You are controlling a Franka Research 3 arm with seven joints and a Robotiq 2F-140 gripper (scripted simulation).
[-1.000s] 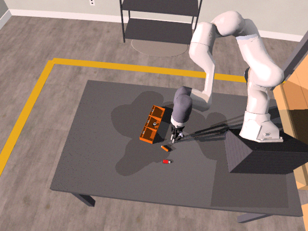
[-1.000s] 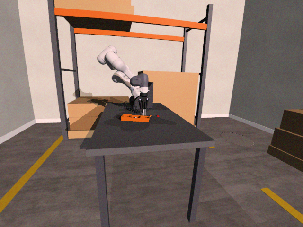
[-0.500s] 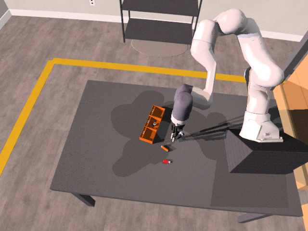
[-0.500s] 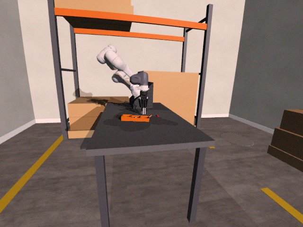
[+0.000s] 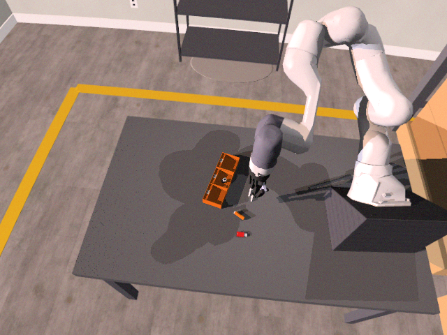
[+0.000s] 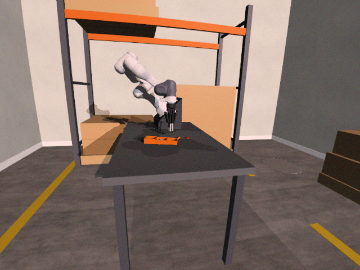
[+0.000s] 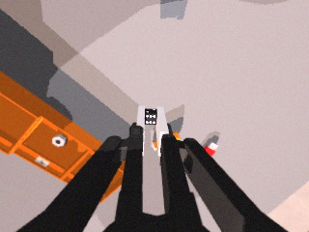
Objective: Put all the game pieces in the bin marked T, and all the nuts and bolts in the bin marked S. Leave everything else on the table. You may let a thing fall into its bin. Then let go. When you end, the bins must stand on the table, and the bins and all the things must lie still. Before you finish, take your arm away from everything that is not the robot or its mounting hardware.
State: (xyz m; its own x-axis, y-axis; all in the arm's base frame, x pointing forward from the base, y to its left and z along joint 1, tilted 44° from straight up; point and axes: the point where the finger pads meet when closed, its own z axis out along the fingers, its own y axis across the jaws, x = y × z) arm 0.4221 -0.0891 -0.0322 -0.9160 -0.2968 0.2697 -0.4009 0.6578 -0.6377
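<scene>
Gripping a small black piece w/ white dots [image 7: 151, 116], our gripper [image 5: 252, 197] [image 6: 170, 128] [image 7: 150, 116] has its fingers nearly together, piece btwn the pale fingertips. We've got it above the tabletop [image 5: 173, 276] [image 6: 177, 160] [image 7: 232, 82], pointing down, just beside the orange bin unit [image 5: 212, 204] [image 6: 151, 142] [image 7: 106, 192] & apart from it.

In that 3-comp. unit we see a metal nut [image 5: 224, 179] [image 6: 160, 139] [image 7: 59, 140] in the middle comp. Small pale label [image 7: 42, 161] shows on the wall there; too blurred for us to read, so can't tell T from S.

Near the unit's end, on the table, we have an orange item [image 5: 239, 215] [image 6: 178, 137] [image 7: 177, 136], partly behind the fingers in wrist cam. Farther out lies a red item w/ a silvery end [image 5: 241, 234] [image 6: 187, 137] [image 7: 210, 149], apart from the orange one.

Beyond, our white arm [image 5: 303, 68] [image 6: 135, 68] arches back to its dark mount [image 5: 382, 234] [image 6: 178, 116] on the same table; big tan box [image 6: 207, 113] stands behind, in ext. view.

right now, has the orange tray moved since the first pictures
No, the orange tray shows no visible shift against the table's edges in the top view.
</scene>
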